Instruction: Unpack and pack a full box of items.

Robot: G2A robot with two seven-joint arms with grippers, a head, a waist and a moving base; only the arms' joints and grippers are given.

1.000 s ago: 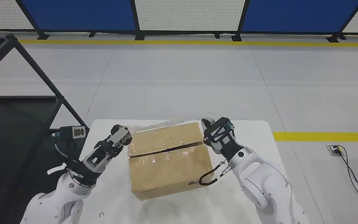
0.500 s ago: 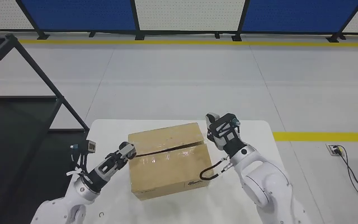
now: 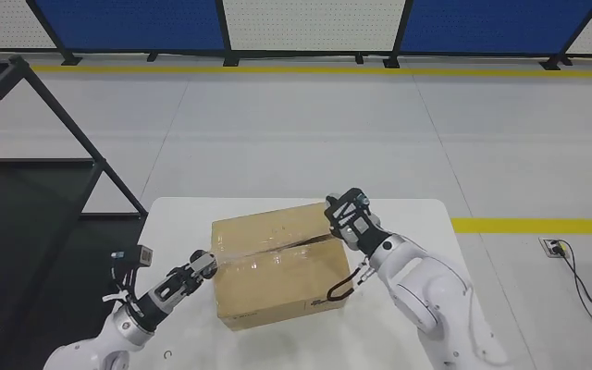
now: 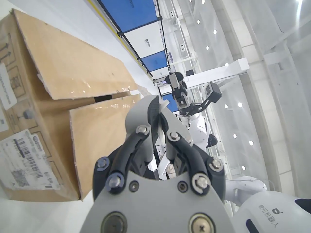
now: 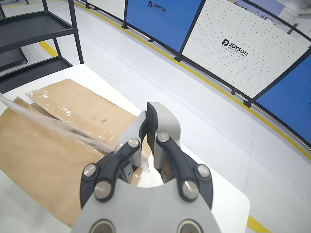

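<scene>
Since the box (image 3: 277, 277) sat mid-desk (image 3: 180, 222) with its top flaps unsealed but folded down, I'd call this the closing step: laying tape over the seam (image 5: 48, 122). The clear strip ran loose and crinkled along the centre seam. Left claw (image 4: 159, 105) was clenched at the seam's left end, a tape scrap in its tips. Right claw (image 5: 149, 109) was clenched at the far right corner, apparently on the other end. Next: pull the tape clear, drop it, get under a flap edge. Box was plain brown cardboard with labels on one side, flaps slightly gapped.
</scene>
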